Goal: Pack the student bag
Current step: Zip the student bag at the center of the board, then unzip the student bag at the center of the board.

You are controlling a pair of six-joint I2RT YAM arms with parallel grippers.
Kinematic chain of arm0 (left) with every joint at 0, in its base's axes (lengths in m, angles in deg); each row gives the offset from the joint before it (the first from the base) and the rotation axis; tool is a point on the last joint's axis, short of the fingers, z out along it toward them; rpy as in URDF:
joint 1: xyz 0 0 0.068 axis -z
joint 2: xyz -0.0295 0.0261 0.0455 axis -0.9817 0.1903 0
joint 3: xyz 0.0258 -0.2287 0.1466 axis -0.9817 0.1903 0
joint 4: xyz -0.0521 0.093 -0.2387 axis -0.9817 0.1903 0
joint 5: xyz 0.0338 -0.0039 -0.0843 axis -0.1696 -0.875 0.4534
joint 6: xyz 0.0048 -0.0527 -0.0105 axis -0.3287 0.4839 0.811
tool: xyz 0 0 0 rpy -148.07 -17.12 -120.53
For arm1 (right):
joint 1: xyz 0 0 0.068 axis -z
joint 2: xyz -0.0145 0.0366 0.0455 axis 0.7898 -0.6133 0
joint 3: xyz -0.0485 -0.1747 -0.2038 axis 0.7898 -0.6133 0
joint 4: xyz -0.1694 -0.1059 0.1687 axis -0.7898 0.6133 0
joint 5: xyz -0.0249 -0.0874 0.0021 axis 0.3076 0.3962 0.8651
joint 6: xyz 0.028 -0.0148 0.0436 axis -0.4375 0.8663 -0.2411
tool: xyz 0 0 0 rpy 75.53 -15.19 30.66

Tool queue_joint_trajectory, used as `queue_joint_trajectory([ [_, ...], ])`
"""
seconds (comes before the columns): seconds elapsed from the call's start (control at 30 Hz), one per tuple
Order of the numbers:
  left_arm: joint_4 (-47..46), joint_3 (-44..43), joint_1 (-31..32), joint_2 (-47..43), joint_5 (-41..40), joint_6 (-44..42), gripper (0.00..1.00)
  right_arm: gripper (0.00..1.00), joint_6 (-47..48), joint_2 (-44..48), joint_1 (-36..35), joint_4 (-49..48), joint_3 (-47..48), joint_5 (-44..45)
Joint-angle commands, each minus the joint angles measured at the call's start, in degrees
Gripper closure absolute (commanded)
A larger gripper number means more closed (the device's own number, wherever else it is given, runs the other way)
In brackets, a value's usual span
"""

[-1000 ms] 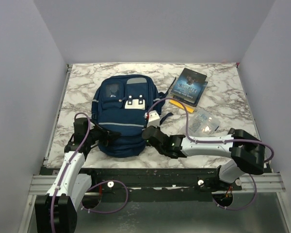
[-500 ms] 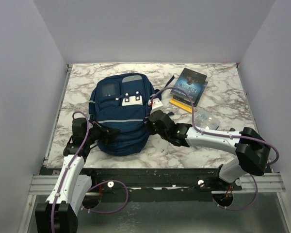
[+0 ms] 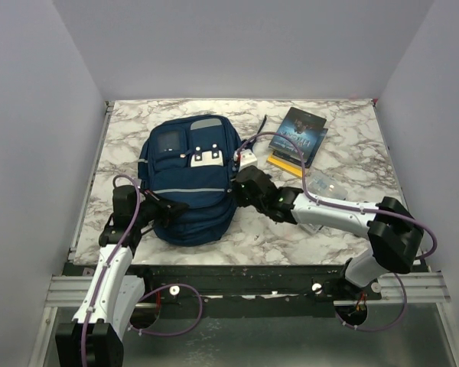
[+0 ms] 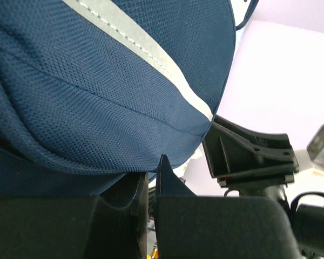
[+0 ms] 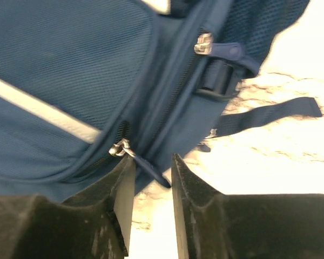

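- The bag (image 3: 190,176) lies flat on the left half of the marble table (image 3: 138,130), front pockets up, between my two arms.
- My left claw (image 3: 168,208) is clenched at the bag's near left edge. From the wrist, its fingers (image 4: 205,226) stand almost together, with blue fabric and a grey stripe (image 4: 151,70) bulging over their tips. I cannot tell whether a fold is pinched.
- My right claw (image 3: 235,183) sits against the bag's right side, jaws slightly parted and gripping nothing.
- From that wrist, a blue zip pull (image 5: 151,168) slants across the gap between the fingers (image 5: 121,205). Its metal slider (image 5: 117,148) is just above the left fingertip.
- A second slider (image 5: 204,43) sits higher up the bag's side, above a dark strap (image 5: 270,112) that trails onto the table.
- Books (image 3: 300,136) are stacked at the far right, and a clear pouch (image 3: 323,189) lies near them. Both are apart from the bag.
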Motion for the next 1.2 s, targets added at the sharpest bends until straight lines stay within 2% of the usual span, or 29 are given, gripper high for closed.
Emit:
queue_joint_trajectory([
  [0.0, 1.0, -1.0, -1.5, -1.8, 0.6, 1.0, 1.00, 0.61, -1.5, 0.2, 5.0, 7.8, 1.9, 7.6],
  [0.13, 0.6, -3.4, -1.5, -2.7, 3.1, 5.2, 1.00, 0.45, -4.5, 6.5, 5.0, 5.5, -2.4, -4.7],
  [0.27, -1.4, -4.7, -1.5, -3.9, 4.5, 8.7, 1.00, 0.34, -5.9, 12.2, 5.0, 1.1, -9.2, -6.7],
  [0.47, -2.9, -5.8, -1.5, -5.7, 5.6, 13.0, 1.00, 0.34, -8.7, 10.9, 5.2, 1.6, -11.6, -5.4],
  [0.6, -3.0, -5.9, -1.5, -6.8, 6.0, 14.7, 1.00, 0.34, -11.1, 11.7, 6.1, -3.0, -14.4, -10.8],
  [0.73, -3.8, -5.8, -1.5, -8.1, 7.4, 16.4, 1.00, 0.36, -10.8, 10.5, 7.9, -5.1, -14.6, -11.5],
  [0.87, -3.8, -5.4, -1.5, -10.1, 6.5, 17.3, 1.00, 0.39, -13.6, 7.5, 13.5, -10.8, -15.3, -24.0],
  [0.97, -3.9, -4.8, -1.5, -9.8, 7.4, 18.1, 1.00, 0.40, -14.9, 3.5, 13.9, -14.3, -12.7, -27.7],
  [1.17, -5.6, -3.8, -1.4, -9.1, 7.8, 18.3, 1.00, 0.40, -13.6, -4.6, 13.9, -13.0, -3.9, -26.8],
])
